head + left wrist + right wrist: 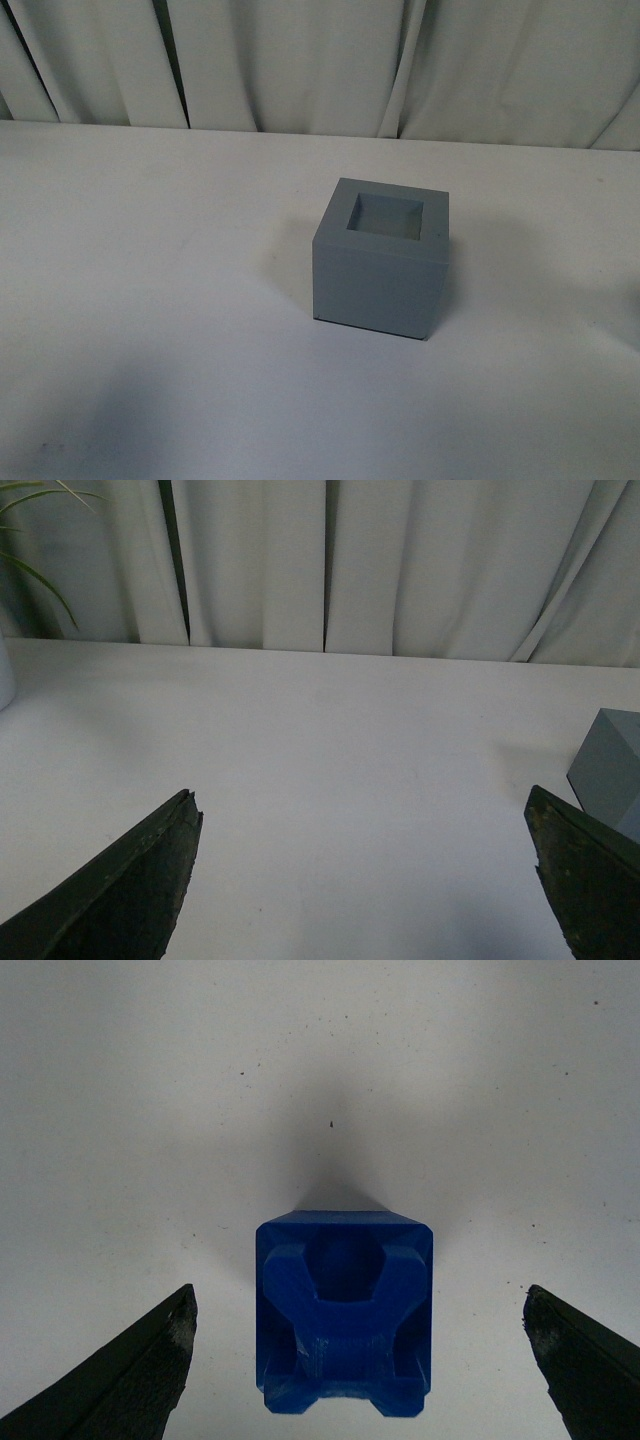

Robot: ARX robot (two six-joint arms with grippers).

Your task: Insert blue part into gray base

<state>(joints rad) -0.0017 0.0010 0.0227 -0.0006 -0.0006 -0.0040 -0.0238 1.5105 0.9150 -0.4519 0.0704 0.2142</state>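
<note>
Hanging above the white table (120,1110), the right gripper (360,1295) has its jaws released and spread wide. The blue part (345,1325) stands upright on the table between its two dark fingers (130,1380), clear of both, with its loop handle (342,1290) facing up toward the wrist camera. No view shows this part together with the gray base (380,262), so how it lies from the base cannot be told. The left gripper (362,798) is likewise slack and wide apart, grasping nothing, with bare table between its fingers (120,890). A corner of the gray base shows just past one fingertip, apart from it. From the front, the gray base sits flat on the table with one vertical edge turned slightly toward the camera. The square recess (386,215) in its top face is open upward and its floor is in sight. Behind the base the table ends at a pale pleated curtain (300,60). In the left wrist view a few thin green leaves (35,540) hang before that curtain, well apart from the base.
</note>
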